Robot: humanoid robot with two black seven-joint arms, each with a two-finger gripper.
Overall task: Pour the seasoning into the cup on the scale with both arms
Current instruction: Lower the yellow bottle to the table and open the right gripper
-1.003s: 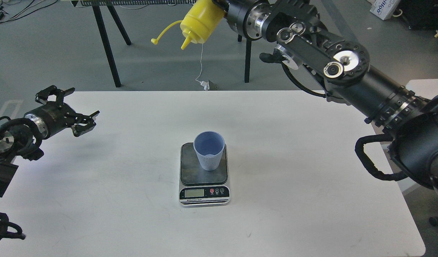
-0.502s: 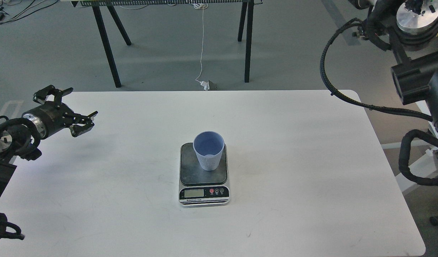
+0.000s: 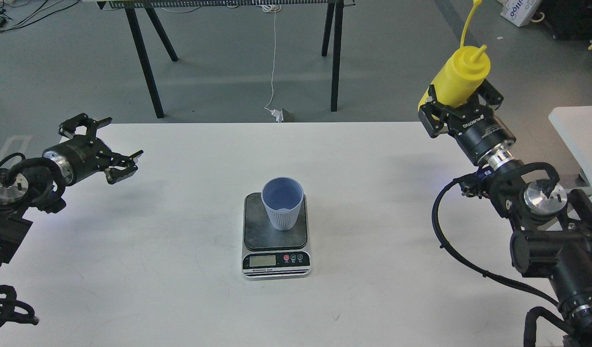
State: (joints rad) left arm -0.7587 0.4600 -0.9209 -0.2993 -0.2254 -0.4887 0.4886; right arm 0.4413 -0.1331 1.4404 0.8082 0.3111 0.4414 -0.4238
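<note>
At right, right gripper (image 3: 457, 103) is clamping squeeze bottle (image 3: 457, 77), its base hidden; left gripper (image 3: 110, 147) is hanging spread, seemingly empty; scale LCD (image 3: 262, 260) unreadable.

White table (image 3: 397, 231) with rounded corners on a grey floor (image 3: 228, 72), a kitchen scale (image 3: 275, 236) lying near its middle, display toward the front edge, cup (image 3: 282, 203) on its platform

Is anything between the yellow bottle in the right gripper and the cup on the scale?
Nothing visible. The right gripper holds the seasoning bottle nozzle-up at the table's far right; only bare white table lies between it and the cup on the scale.
</note>
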